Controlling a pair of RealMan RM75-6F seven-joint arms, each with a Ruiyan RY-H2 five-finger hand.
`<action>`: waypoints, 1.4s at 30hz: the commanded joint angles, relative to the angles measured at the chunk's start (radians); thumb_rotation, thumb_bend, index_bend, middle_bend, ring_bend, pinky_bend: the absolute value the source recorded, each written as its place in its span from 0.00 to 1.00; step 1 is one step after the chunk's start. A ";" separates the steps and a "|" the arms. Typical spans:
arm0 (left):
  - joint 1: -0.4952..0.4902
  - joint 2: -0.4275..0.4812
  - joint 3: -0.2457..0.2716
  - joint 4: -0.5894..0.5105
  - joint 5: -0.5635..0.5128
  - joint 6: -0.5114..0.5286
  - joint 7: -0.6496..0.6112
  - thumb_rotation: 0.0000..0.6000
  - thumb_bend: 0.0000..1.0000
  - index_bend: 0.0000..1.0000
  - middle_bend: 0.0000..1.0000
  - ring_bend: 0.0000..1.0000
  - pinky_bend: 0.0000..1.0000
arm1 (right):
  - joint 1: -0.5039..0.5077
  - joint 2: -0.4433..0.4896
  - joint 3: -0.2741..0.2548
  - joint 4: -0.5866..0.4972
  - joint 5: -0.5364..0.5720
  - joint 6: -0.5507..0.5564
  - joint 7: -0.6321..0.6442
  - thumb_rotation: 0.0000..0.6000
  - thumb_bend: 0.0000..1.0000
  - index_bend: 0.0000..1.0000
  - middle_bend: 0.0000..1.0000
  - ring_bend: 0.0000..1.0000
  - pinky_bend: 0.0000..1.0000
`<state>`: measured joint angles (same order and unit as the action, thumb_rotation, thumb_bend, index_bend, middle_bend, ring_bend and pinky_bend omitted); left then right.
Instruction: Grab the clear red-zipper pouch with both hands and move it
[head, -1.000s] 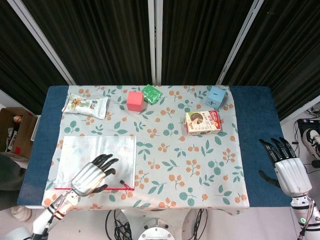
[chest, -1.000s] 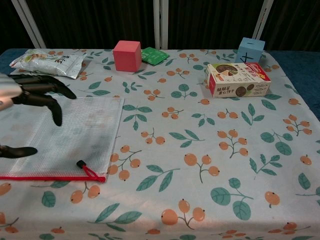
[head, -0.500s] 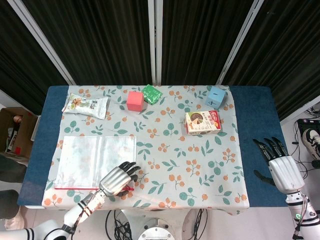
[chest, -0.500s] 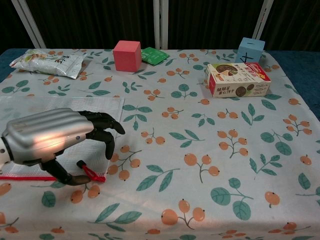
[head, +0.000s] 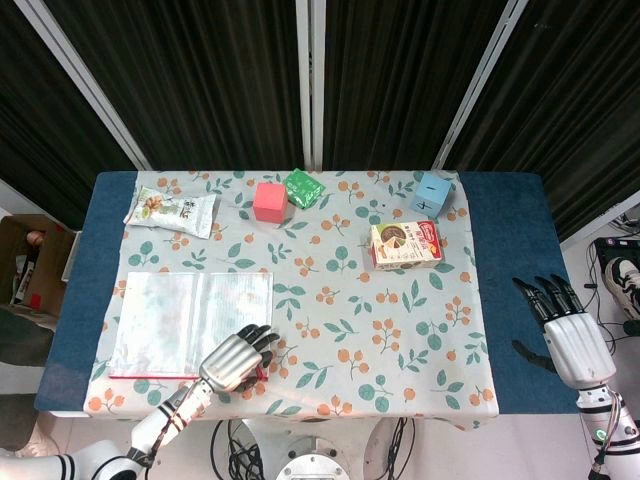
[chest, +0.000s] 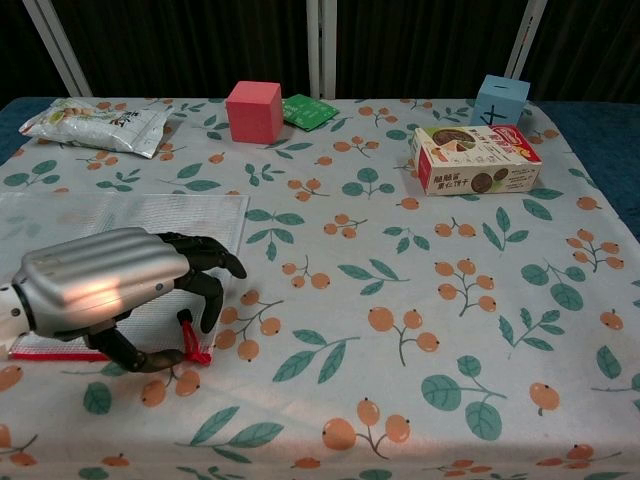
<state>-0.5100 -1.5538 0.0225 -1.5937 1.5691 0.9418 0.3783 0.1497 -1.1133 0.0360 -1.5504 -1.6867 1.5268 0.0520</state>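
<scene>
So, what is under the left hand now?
Under the left hand lies the near right corner of the clear pouch, with its red zipper pull lifted between the fingers. The palm hides the rest of that corner.

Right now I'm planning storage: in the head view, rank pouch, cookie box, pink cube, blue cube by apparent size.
1. Pouch
2. Cookie box
3. Pink cube and blue cube look alike; no ranking.
</scene>
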 joint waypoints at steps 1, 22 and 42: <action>-0.006 0.004 0.004 0.006 -0.002 -0.001 -0.006 1.00 0.30 0.47 0.15 0.08 0.16 | -0.001 0.000 -0.001 0.000 0.001 0.002 -0.001 1.00 0.07 0.07 0.20 0.10 0.08; -0.039 0.003 0.027 0.028 -0.012 0.003 0.017 1.00 0.33 0.49 0.15 0.08 0.16 | -0.018 -0.002 -0.002 0.005 0.017 0.025 0.006 1.00 0.07 0.07 0.20 0.10 0.08; -0.045 -0.021 0.040 0.042 -0.023 0.023 0.062 1.00 0.34 0.58 0.19 0.09 0.16 | -0.021 -0.004 0.004 0.015 0.024 0.034 0.024 1.00 0.07 0.07 0.21 0.10 0.08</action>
<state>-0.5560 -1.5736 0.0629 -1.5519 1.5435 0.9600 0.4418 0.1283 -1.1174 0.0399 -1.5352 -1.6626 1.5610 0.0755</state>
